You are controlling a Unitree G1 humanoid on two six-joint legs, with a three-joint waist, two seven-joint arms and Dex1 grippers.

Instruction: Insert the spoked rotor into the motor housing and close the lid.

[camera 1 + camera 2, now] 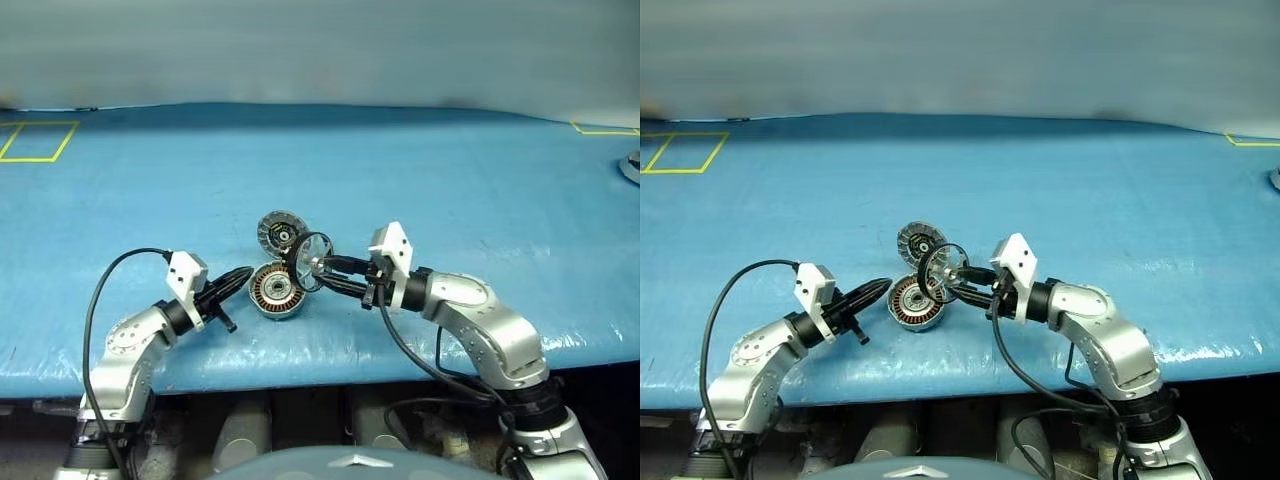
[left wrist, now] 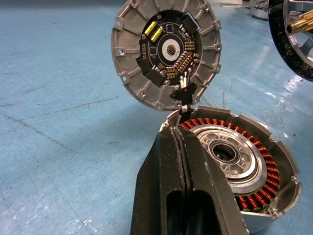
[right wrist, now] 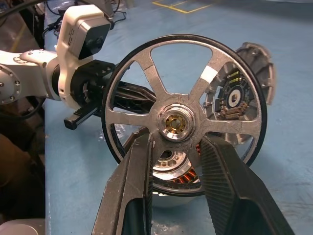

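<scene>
So the right pincer [image 3: 173, 161] has the shiny silver six-spoke rotor with the dark rim [image 3: 183, 115] clamped at its hub, held up off the blue table [image 1: 450, 190] just above the round grey motor housing with copper windings [image 1: 276, 291]. The ribbed grey lid [image 1: 280, 233] stands flipped open behind it. The left pincer [image 1: 240, 279] is closed on nothing, tips right by the housing.

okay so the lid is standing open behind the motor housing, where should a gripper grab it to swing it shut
Probably the lid's free top rim, from above and behind. It stands upright, hinged at its bottom edge to the motor housing, so the top edge is clear and gives the most leverage.
</scene>
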